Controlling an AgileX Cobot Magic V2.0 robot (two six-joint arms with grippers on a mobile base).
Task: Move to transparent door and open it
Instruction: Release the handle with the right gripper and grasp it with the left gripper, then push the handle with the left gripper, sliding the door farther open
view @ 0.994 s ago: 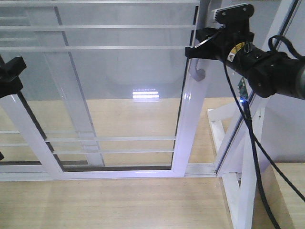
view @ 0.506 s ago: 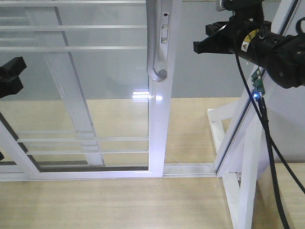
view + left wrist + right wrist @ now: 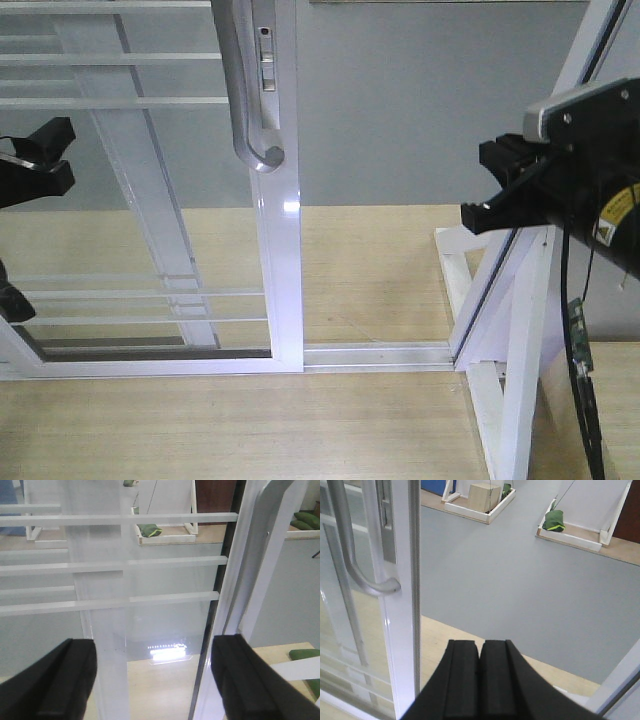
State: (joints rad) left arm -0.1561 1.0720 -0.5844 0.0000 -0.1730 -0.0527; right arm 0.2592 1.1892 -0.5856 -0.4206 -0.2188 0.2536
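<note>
Transparent door: clear glass in glossy white frame, upright on floor track, slid partway open (gap at its right). Curved silver pull handle on right upright, well left of right jaws, apart.

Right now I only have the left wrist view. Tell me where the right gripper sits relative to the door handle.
Observer: The right gripper is off the silver handle, out to its right and touching nothing.
Operator: Report its jaws.
Observer: Shut, pads pressed together, nothing between them.
Operator: Say whether the doorway is open.
Observer: Yes. In the front view the transparent door sits to the left, with a bare stretch of floor track between its handle upright and the right jamb.
</note>
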